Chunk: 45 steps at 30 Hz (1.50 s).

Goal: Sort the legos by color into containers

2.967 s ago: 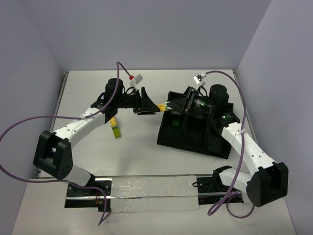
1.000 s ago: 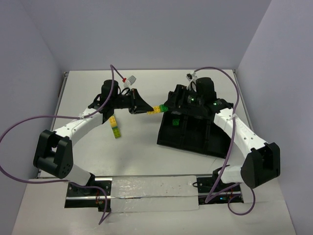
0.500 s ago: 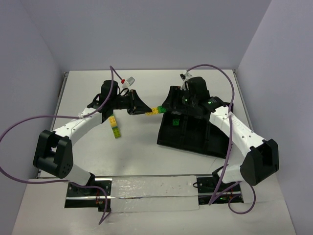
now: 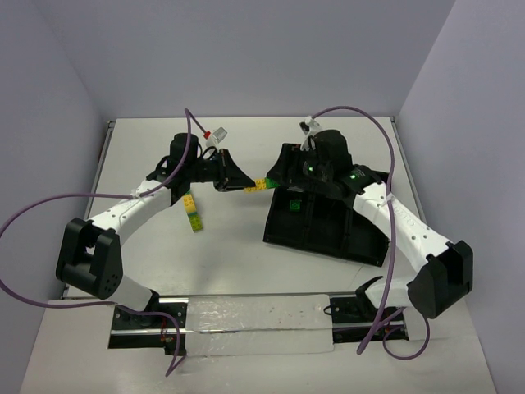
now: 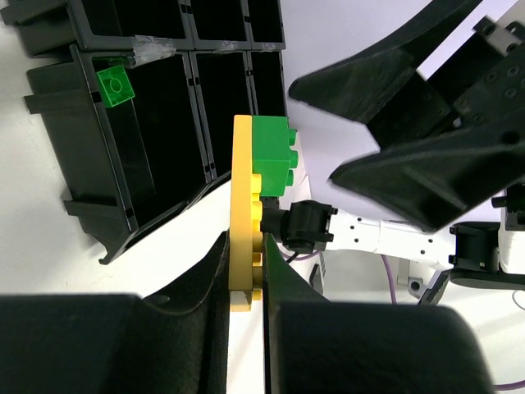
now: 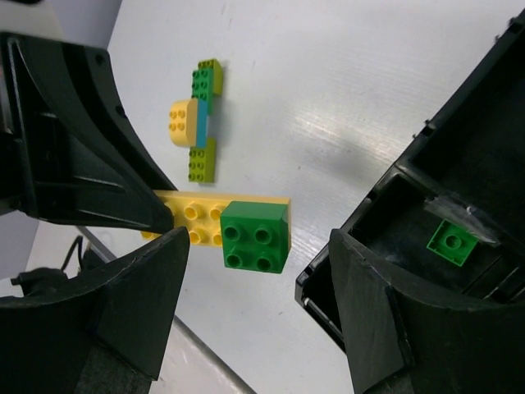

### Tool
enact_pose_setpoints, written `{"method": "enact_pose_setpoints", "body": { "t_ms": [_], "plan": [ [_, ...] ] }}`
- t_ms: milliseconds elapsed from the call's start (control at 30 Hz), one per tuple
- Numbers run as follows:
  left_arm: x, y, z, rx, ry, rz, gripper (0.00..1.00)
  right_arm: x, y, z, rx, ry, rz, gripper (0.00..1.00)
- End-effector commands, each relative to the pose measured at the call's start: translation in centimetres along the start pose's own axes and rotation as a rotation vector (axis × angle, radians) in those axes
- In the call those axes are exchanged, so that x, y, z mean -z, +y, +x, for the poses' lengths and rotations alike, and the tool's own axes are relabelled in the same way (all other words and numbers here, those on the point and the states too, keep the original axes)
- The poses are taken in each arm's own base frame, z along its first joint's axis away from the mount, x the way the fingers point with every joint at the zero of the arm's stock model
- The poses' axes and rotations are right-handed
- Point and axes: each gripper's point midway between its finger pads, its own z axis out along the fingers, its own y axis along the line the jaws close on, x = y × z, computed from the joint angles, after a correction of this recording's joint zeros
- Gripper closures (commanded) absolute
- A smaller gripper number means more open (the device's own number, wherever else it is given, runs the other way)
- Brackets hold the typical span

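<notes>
My left gripper [image 5: 246, 283] is shut on one end of a yellow lego plate [image 5: 243, 197], held above the table left of the black tray [image 4: 365, 246]. On the plate's free end a dark green lego [image 6: 256, 235] is stuck. My right gripper [image 6: 257, 279] stands open, one finger on each side of that green lego and touching nothing. One green lego [image 6: 453, 243] lies in a near-left container of the tray. A joined cluster of green, yellow, light blue and lime legos [image 4: 193, 212] lies on the table under the left arm.
The tray's wall [image 6: 385, 185] stands well below my right gripper's right finger. The left gripper's black fingers [image 6: 82, 164] fill the left of the right wrist view. Purple cables loop over both arms. A metal rail [image 4: 246, 324] runs along the near table edge.
The right gripper has opened around the green lego at the plate's end. The left gripper has closed on the yellow plate in about the same place.
</notes>
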Motion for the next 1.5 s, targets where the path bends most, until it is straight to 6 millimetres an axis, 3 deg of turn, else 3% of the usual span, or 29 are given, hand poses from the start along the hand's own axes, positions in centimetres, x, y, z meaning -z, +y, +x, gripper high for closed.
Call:
{"method": "enact_pose_setpoints", "body": {
  "t_ms": [0,133,233,300,367,400,567,800,867,1033,1133,1233,1367,1467],
  "plan": [
    [0.2,-2.3,-1.3,-0.06,-0.028,0.043,1.0,-1.0,1.1,0.5,0.046,0.028,-0.008,0.24],
    [0.2,-2.3,-1.3,-0.061,-0.028,0.041,1.0,-1.9,0.3,1.4,0.051,0.056,0.033,0.26],
    [0.2,-2.3,-1.3,-0.064,-0.027,0.042,1.0,-2.1,0.4,1.7,0.053,0.063,0.034,0.35],
    [0.2,-2.3,-1.4,-0.065,-0.03,0.042,1.0,-2.3,0.0,1.8,0.048,0.061,0.049,0.51],
    [0.2,-2.2,-1.4,-0.066,-0.031,0.037,1.0,-2.1,0.0,1.5,0.043,0.045,0.056,0.61],
    [0.2,-2.0,-1.4,-0.067,-0.032,0.031,1.0,-2.0,0.0,1.3,0.038,0.034,0.06,0.72],
    [0.1,-0.9,-1.0,-0.044,-0.02,-0.011,1.0,-1.7,-0.5,1.2,0.036,0.02,0.086,0.98],
    [-0.3,1.9,-0.2,0.0,-0.007,-0.098,1.0,-0.1,-0.3,1.1,0.012,-0.013,0.054,1.0],
    [-0.4,2.6,-0.3,0.001,-0.014,-0.124,1.0,0.7,-0.7,0.1,-0.043,-0.053,0.014,1.0],
    [-0.7,2.9,-0.7,0.003,-0.016,-0.133,1.0,3.0,-0.9,-0.1,-0.117,-0.075,-0.097,1.0],
    [-1.0,2.8,-0.9,0.0,-0.017,-0.132,1.0,3.1,-1.3,1.0,-0.113,-0.036,-0.098,1.0],
    [-1.1,2.6,-1.1,-0.005,-0.02,-0.135,1.0,2.9,-2.5,1.9,-0.129,-0.02,-0.045,1.0],
    [-0.9,2.3,-1.4,-0.014,-0.044,-0.159,1.0,2.6,-8.3,2.8,-0.119,-0.023,0.286,1.0],
    [-0.2,2.0,-2.1,-0.025,-0.083,-0.2,1.0,1.8,-10.1,4.4,-0.064,0.049,0.385,0.99]
  ]
}}
